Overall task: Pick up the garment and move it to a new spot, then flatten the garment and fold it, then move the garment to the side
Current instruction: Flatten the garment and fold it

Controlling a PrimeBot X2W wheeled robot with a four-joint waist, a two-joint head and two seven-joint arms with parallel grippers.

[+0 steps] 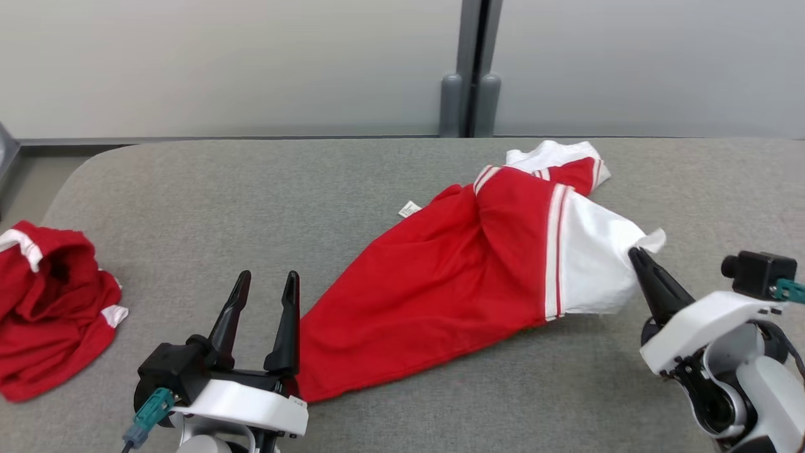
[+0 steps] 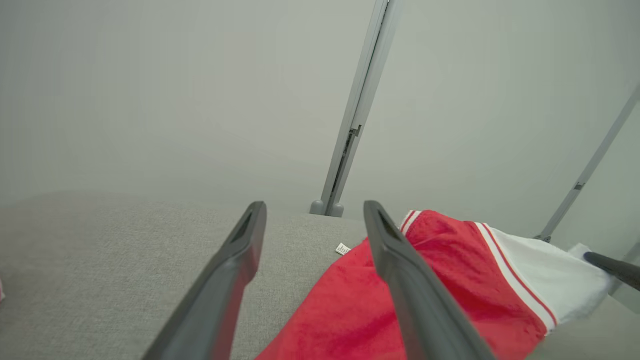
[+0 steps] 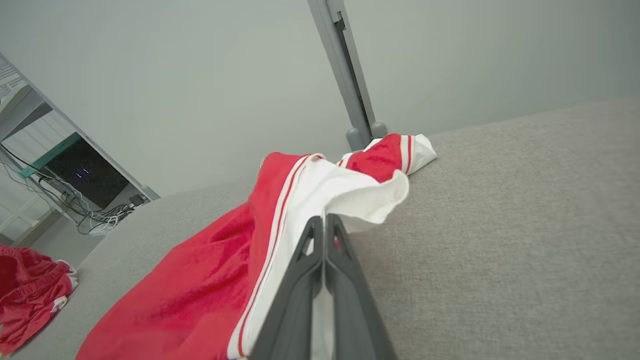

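Head view: the crumpled red-and-white jersey garment [image 1: 453, 277] is found on the grey fabric tabletop [image 1: 251, 189], its white edge pinched by the clenched right end effector [image 1: 634, 253], apparently for lifting, the left end effector [image 1: 268, 277] held released beside its red hem.

Garment [image 1: 453, 277] on table [image 1: 251, 195] ctr-right, 2nd garment [image 1: 50, 314] at left edge, wall [image 1: 220, 63] behind

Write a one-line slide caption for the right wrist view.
Right gripper, fingers shut on the white edge of the red-and-white garment lying on the grey table.
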